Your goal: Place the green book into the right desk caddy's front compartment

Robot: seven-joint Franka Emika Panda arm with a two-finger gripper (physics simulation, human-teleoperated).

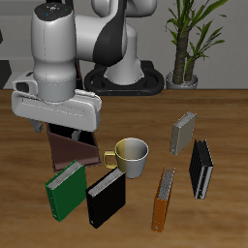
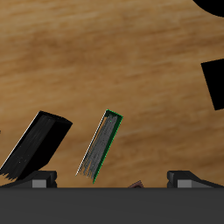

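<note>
The wooden table [image 1: 194, 102] is the biggest thing here — brown, smooth, with streaky grain. Behind it stands a potted plant [image 1: 189, 34] with long thin leaves.

The robot arm [image 1: 58, 58] is white and grey, round and shiny, and it hangs over the right desk caddy [image 1: 70, 148], hiding most of it. The caddy is a dark maroon-brown tray with sloping walls. The gripper [image 1: 60, 124] is tucked under the arm, but the wrist view shows its fingers spread wide apart.

The green book [image 1: 65, 189] sits on the table just in front of the caddy, near the front edge. It is bright green and flat, with pale page edges. In the wrist view the green book [image 2: 101, 144] shows grey pages and a thin green rim.

Beside it lies a glossy black book [image 1: 106, 197]. Then come an orange book [image 1: 164, 200], a black-and-white book [image 1: 200, 169] and a grey book [image 1: 183, 133] — all standing on their edges. A round, white mug with a yellow handle [image 1: 130, 158] sits in the middle.
</note>
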